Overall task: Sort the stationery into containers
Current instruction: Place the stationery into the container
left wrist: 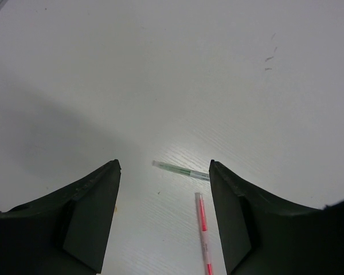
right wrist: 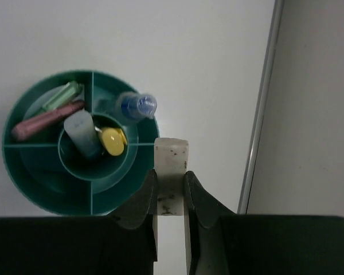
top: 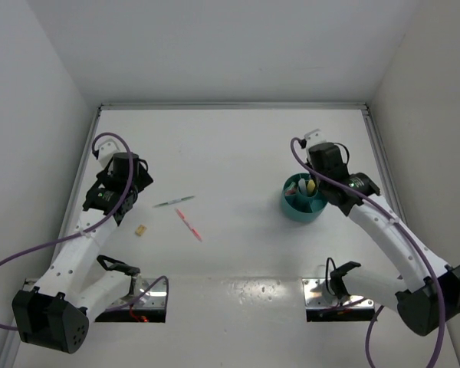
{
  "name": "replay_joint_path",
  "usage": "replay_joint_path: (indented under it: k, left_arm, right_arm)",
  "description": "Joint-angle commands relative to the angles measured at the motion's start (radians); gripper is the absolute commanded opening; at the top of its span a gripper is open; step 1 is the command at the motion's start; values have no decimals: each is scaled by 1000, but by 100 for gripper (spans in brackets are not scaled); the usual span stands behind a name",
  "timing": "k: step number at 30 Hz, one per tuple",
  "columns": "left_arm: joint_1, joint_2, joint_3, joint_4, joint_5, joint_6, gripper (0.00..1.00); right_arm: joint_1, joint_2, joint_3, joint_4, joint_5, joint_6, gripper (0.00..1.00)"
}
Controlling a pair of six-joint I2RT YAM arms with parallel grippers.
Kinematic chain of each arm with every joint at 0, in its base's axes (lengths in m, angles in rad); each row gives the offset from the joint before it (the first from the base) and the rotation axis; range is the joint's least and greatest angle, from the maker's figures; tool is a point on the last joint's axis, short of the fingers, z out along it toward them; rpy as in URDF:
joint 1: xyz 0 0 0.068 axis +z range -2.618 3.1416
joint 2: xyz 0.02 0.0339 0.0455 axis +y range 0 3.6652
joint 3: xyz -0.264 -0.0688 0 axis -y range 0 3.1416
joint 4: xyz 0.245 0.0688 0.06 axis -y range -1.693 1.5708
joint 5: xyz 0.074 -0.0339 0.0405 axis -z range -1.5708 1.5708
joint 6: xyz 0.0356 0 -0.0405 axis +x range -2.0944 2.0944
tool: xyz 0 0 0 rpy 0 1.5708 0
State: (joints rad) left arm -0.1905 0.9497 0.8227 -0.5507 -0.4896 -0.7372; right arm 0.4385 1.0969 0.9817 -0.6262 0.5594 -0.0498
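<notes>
The round teal tub (right wrist: 46, 192) with divider walls holds a green marker (right wrist: 63, 96), a pink marker (right wrist: 46, 120), a clear tube with a blue end (right wrist: 135, 107), a light-blue marker (right wrist: 83, 133) and a yellow marker (right wrist: 113, 141). My right gripper (right wrist: 170, 175) is shut on a grey-white eraser block (right wrist: 171, 152) and holds it just beside the tub's rim. In the top view it (top: 322, 178) hangs over the tub (top: 291, 211). My left gripper (left wrist: 164, 165) is open and empty above the table. A thin green pen (left wrist: 180, 170) and a clear pen with a red core (left wrist: 203, 232) lie below its jaws.
The green pen (top: 174, 202), the red pen (top: 188, 225) and a tiny yellow piece (top: 140, 230) lie on the white table left of centre. A metal rail (right wrist: 258, 143) and a white wall run close to the right of the tub.
</notes>
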Motion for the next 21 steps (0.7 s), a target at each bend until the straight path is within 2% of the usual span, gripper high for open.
replay_joint_path:
  k: [1,9,14,21]
  left_arm:
    - [-4,-12,1,31,26,19,69]
    - [-4,-22,1,40,45,19,69]
    - [-4,-22,1,40,45,29,69]
    - [-4,-22,1,49,45,29,69]
  right_arm:
    - [-27,-41,-50,-49,-53,54,0]
    - [-87,-29,-60,-81,-101,45,0]
    - [-107,17,-60,-90,-254,-7,0]
    - [-127,64,-101,-23,-263,-7,0]
